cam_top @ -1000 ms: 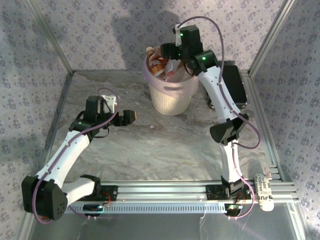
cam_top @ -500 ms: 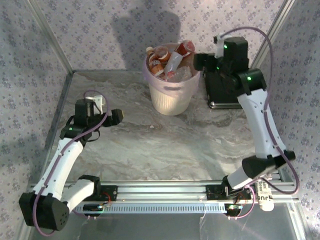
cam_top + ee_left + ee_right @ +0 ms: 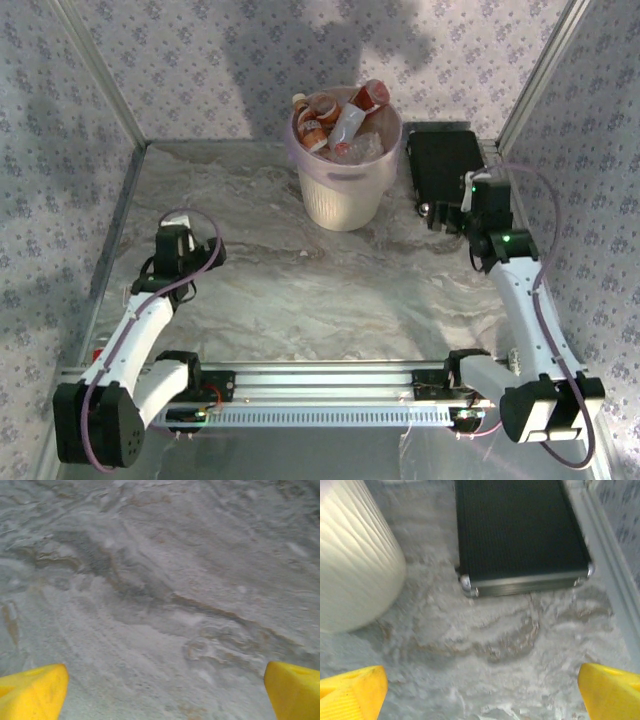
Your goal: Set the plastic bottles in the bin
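1. At the back of the table point(image 3: 300, 290), the bottles point(image 3: 340, 120) are sitting heaped inside the bin point(image 3: 345, 195), several poking above its rim.
2. Just right of the bin, I am seeing the black case point(image 3: 445, 165) lying flat, apart from it.
3. My right gripper point(image 3: 482, 692) is hanging wide open and empty over bare table, near the case's front edge, with the bin's ribbed wall at its left.
4. My left gripper point(image 3: 162, 687) is hovering wide open too, holding nothing, above marbled table well away from the bin.
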You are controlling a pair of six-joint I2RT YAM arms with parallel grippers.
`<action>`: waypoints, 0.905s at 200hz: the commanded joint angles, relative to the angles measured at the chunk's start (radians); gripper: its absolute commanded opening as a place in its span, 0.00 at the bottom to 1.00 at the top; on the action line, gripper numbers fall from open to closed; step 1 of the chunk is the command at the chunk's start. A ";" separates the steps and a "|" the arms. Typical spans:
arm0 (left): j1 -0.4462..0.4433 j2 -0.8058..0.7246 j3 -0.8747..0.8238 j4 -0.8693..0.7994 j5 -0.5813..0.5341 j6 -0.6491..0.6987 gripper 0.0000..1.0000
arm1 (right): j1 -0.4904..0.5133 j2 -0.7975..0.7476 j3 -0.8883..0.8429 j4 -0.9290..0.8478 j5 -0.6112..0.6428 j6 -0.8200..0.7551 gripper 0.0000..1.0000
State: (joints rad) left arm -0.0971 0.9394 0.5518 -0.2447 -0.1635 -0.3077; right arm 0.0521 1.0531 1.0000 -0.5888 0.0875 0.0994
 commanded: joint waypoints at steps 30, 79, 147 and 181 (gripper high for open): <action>0.043 0.104 -0.056 0.295 -0.139 0.062 1.00 | -0.008 -0.075 -0.309 0.369 0.066 -0.038 0.99; 0.097 0.240 -0.109 0.577 -0.098 0.089 1.00 | -0.005 -0.070 -0.476 0.584 0.172 -0.044 0.99; 0.100 0.468 -0.066 0.782 -0.082 0.179 1.00 | -0.004 0.085 -0.629 0.974 0.207 -0.080 0.99; 0.100 0.501 -0.087 0.886 -0.056 0.227 1.00 | -0.002 0.208 -0.629 1.125 0.183 -0.110 0.99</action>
State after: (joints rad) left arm -0.0055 1.4193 0.4534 0.4980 -0.2462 -0.1375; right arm 0.0498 1.2053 0.3687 0.3649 0.2733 0.0273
